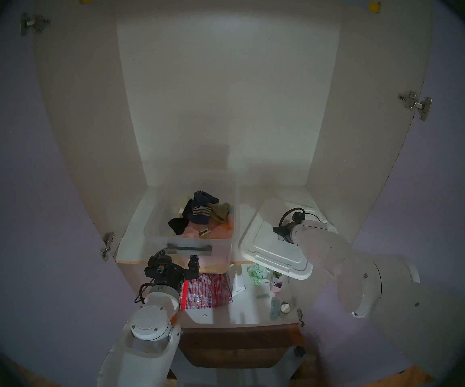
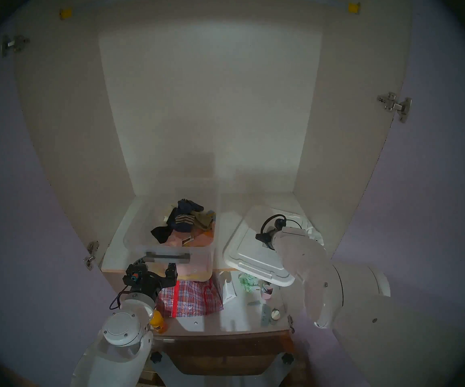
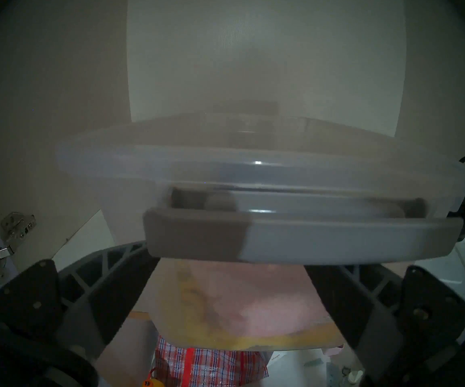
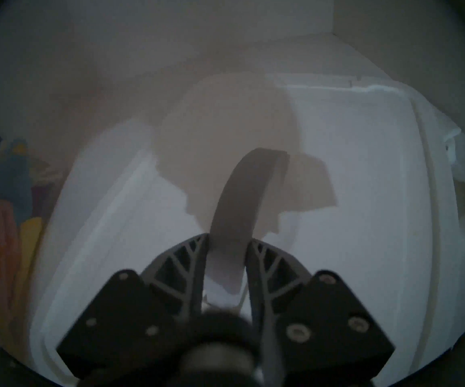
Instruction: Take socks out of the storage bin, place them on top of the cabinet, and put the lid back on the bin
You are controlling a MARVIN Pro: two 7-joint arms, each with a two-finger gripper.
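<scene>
Head views: storage bin point(image 1: 153, 232), uncovered, on the cabinet point(image 1: 225, 98) shelf; lid point(image 1: 270, 249) lies beside it, overhanging the shelf edge. Left wrist view: left gripper point(image 3: 227, 269) spread wide below the bin's grey handle point(image 3: 295, 238). Right wrist view: right gripper point(image 4: 227, 245) pinches the lid's strap point(image 4: 242, 205).

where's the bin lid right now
In the head views the lid lies on the shelf board right of the open storage bin, its near corner past the shelf edge. The right gripper is shut on its grey strap handle.
</scene>
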